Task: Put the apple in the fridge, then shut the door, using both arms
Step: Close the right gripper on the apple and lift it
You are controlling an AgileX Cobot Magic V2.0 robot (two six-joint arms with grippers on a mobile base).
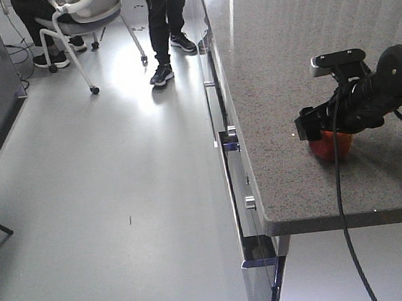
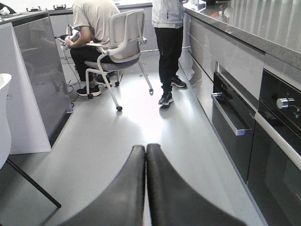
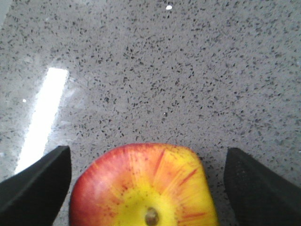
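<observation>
Honestly, right hand (image 3: 146, 157) sits open astride the round red-yellow apple (image 3: 143, 193), so a lopsided squeeze could squirt it away.

No legible text, label, brand, number or sign in any of the three views. Only a tiny dark mark on the white panel (image 2: 23, 108) at the left edge of the left wrist view, too small to read.
</observation>
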